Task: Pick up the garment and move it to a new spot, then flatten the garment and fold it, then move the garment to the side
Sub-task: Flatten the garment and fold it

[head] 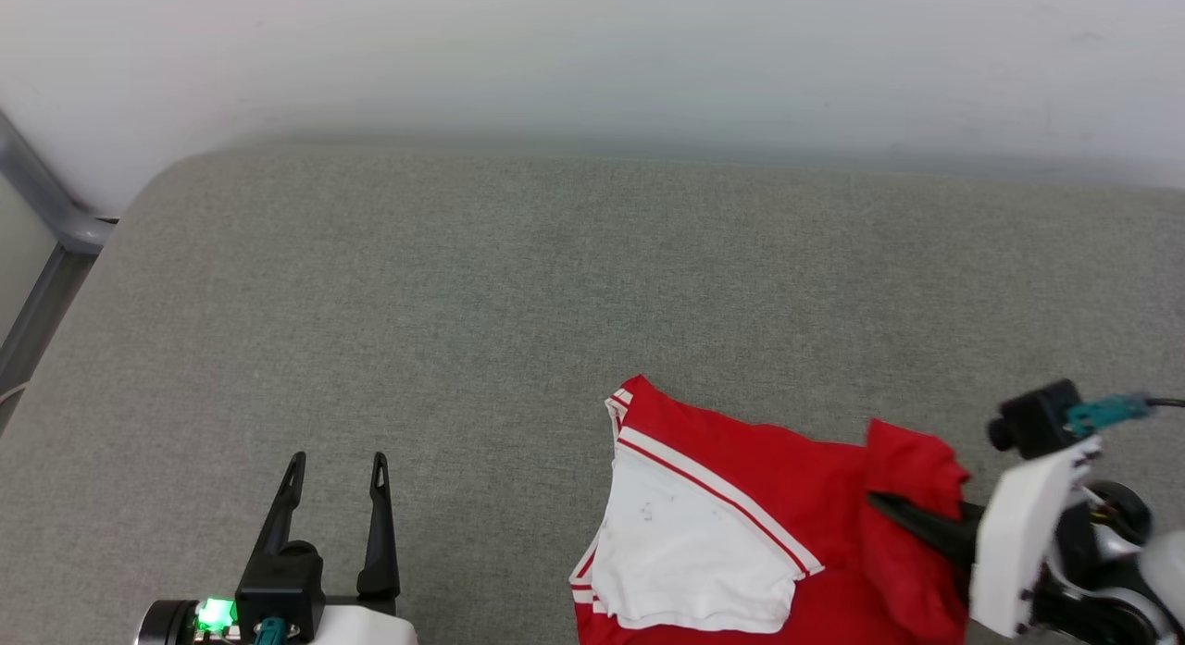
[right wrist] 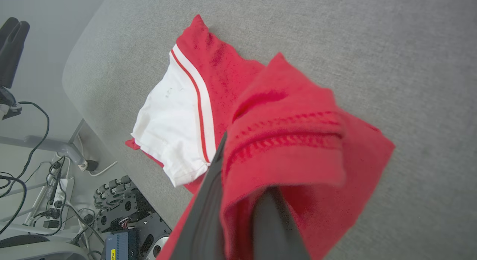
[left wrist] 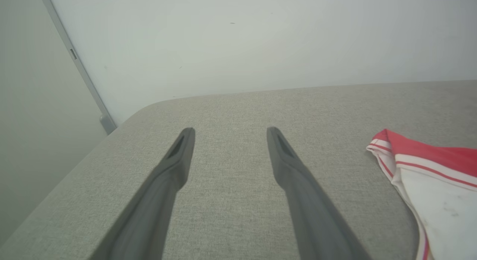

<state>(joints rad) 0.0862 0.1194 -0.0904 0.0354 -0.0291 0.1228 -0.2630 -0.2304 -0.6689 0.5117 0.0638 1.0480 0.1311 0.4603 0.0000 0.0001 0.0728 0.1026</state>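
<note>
Head view, lower right: my right gripper (head: 891,509) pinches a red fold of the shirt (head: 741,478); my left gripper (head: 338,460), lower left, stands spread, empty.

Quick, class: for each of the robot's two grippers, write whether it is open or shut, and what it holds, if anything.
Left gripper: open, holding nothing.
Right gripper: shut on a bunched fold of the garment.

Matt knit garment (head: 741,497), woven tabletop (head: 518,284)
</note>
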